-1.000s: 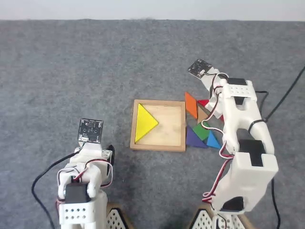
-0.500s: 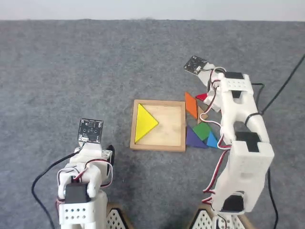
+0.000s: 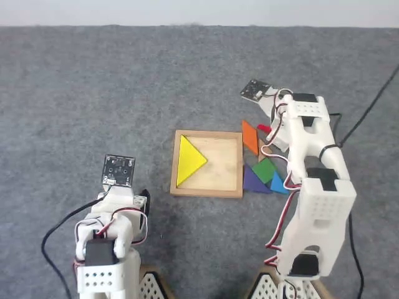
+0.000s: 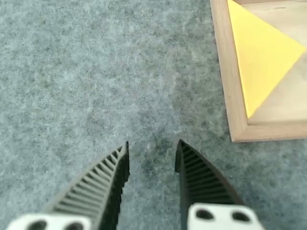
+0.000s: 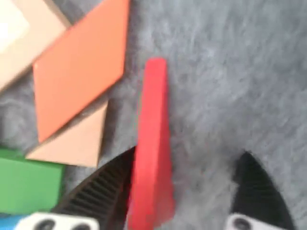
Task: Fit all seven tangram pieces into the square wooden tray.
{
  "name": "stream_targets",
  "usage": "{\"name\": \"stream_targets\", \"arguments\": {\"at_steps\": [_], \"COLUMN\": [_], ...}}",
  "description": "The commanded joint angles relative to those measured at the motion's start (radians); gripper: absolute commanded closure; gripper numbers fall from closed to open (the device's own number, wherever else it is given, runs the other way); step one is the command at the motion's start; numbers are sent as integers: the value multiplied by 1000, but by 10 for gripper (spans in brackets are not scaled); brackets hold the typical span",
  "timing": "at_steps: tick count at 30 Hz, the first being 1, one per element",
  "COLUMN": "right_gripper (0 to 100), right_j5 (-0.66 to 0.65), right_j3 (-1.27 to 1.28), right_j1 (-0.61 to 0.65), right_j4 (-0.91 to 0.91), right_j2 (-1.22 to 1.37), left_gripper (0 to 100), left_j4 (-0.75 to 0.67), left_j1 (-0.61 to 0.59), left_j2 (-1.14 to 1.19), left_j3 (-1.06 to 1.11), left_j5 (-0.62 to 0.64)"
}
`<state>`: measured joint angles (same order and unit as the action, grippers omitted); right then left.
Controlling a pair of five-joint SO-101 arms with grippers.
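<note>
The square wooden tray (image 3: 207, 187) holds one yellow triangle (image 3: 189, 159), also seen in the left wrist view (image 4: 259, 52). To the right of the tray lie an orange parallelogram (image 3: 250, 137), a tan triangle (image 5: 76, 139), a green square (image 3: 265, 169), a purple triangle (image 3: 252, 181) and a blue triangle (image 3: 278, 183). My right gripper (image 5: 188, 155) is open over the carpet. A red piece (image 5: 152, 143) stands on its edge between the fingers, leaning on one of them. My left gripper (image 4: 152, 145) is open above bare carpet, just off the tray's corner (image 4: 235, 129).
Grey carpet (image 3: 93, 93) covers the table, with free room to the left of and behind the tray. The right arm (image 3: 315, 162) stretches over the loose pieces. A black cable (image 3: 374, 112) runs at the far right.
The right arm is in about the same place as before. The red piece shifted slightly farther away. The left arm has not moved.
</note>
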<state>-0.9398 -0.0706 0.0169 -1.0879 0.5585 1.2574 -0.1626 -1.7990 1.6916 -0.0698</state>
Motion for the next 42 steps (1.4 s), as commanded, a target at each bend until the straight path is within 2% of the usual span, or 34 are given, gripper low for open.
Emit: {"name": "stream_targets", "arguments": {"at_steps": [1,4,8,11,17,26,33,42], "right_gripper": [816,893,991,991,991,991,991,991], "right_j5": [-5,14,127,192,198,190,192,196], "right_j3": [-17,-17,-26,-28,-28,-21,0,-6], "right_j1": [-15,-15,-16,-8,61,315,481,492], "right_j4": [-16,-18,-19,-62,-213,-381,-357,-194], "right_j2": [-12,-13,-54,-128,-309,-495,-455,-269], "left_gripper": [847,847,847,847,847,847,847,847], "left_j4": [9,9,9,9,9,9,9,9], "left_j1": [0,0,0,0,0,0,0,0], "left_j2": [-28,-28,-28,-28,-28,-28,-28,-28], "left_j3": [-8,-8,-8,-8,-8,-8,-8,-8], "left_j5": [-6,-6,-6,-6,-6,-6,-6,-6]}}
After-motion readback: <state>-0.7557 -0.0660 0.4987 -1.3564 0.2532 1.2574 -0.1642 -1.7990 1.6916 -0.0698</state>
